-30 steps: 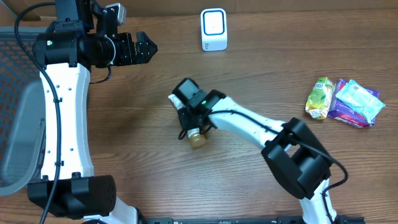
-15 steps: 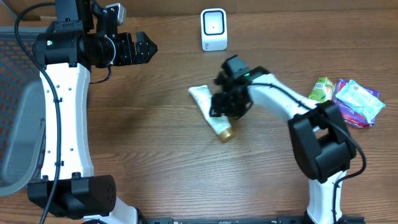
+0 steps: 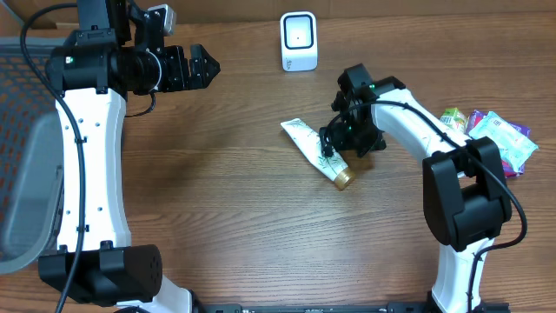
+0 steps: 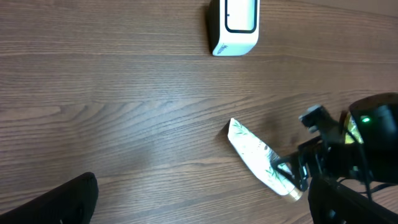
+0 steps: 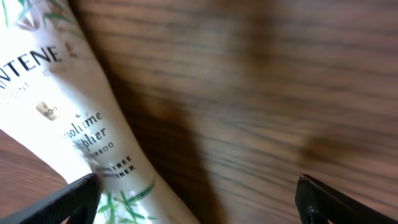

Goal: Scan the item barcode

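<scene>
A white Pantene tube (image 3: pixel 311 146) with a gold cap (image 3: pixel 344 180) lies flat on the wooden table (image 3: pixel 217 191). It is nearer the robot than the white barcode scanner (image 3: pixel 299 41) and a little to the scanner's right, cap end pointing away from it. The right gripper (image 3: pixel 346 137) sits low over the tube's cap half, its fingers (image 5: pixel 68 199) spread wide and gripping nothing. The left gripper (image 3: pixel 205 66) hangs well left of the scanner, fingers open too. Snack packets (image 3: pixel 482 141) lie far to the scanner's right.

— What's on the wooden surface (image 3: pixel 217 200)?
— A white tube (image 3: pixel 304 141) with a gold cap lying near the middle, a small white scanner (image 3: pixel 299 41) standing at the far edge, snack packets (image 3: pixel 499 139) heaped at the right
</scene>
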You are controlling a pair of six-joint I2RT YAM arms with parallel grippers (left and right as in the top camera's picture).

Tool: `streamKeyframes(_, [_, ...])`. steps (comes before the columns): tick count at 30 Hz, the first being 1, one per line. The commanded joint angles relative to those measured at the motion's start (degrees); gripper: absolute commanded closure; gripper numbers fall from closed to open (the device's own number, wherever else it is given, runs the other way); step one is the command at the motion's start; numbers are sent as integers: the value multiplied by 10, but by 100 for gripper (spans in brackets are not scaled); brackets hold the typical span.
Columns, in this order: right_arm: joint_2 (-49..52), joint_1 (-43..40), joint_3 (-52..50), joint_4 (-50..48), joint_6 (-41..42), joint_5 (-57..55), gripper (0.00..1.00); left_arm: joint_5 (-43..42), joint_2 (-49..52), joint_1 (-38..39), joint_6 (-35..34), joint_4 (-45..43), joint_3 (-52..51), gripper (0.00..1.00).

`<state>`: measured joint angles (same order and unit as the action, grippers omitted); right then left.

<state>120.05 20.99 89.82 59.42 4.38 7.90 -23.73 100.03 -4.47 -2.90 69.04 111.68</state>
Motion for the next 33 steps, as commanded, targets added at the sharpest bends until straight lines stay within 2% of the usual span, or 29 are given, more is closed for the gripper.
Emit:
streamKeyframes(1, [-29, 34, 71, 18, -32, -96, 0, 0, 2, 4, -3, -1, 0, 0])
streamKeyframes(6, [-33, 99, 92, 42, -29, -148, 0, 0, 2, 4, -3, -1, 0, 0])
streamKeyframes(10, [-30, 152, 64, 43, -24, -165, 0, 0, 2, 4, -3, -1, 0, 0])
streamKeyframes(13, [-28, 181, 31, 28, -23, -225, 0, 0, 2, 4, -3, -1, 0, 1])
streamKeyframes(16, [-24, 197, 0, 7, -14, -289, 0, 0, 2, 4, -3, -1, 0, 0])
streamKeyframes(24, [-6, 199, -52, -57, -15, -356, 0, 0, 2, 4, -3, -1, 0, 1])
streamKeyframes(26, [-6, 199, -60, -73, -14, -355, 5, 0, 2, 4, -3, -1, 0, 0])
streamKeyframes(27, [-6, 198, -62, -76, -15, -355, 18, 0, 2, 4, -3, -1, 0, 1])
streamKeyframes(29, [-6, 198, -62, -76, -14, -355, 31, 0, 2, 4, -3, -1, 0, 1])
streamKeyframes(31, [-6, 198, -62, -78, -15, -356, 39, 0, 2, 4, -3, -1, 0, 0])
streamKeyframes(33, [-6, 198, -62, -78, -15, -360, 52, 0, 2, 4, -3, -1, 0, 0])
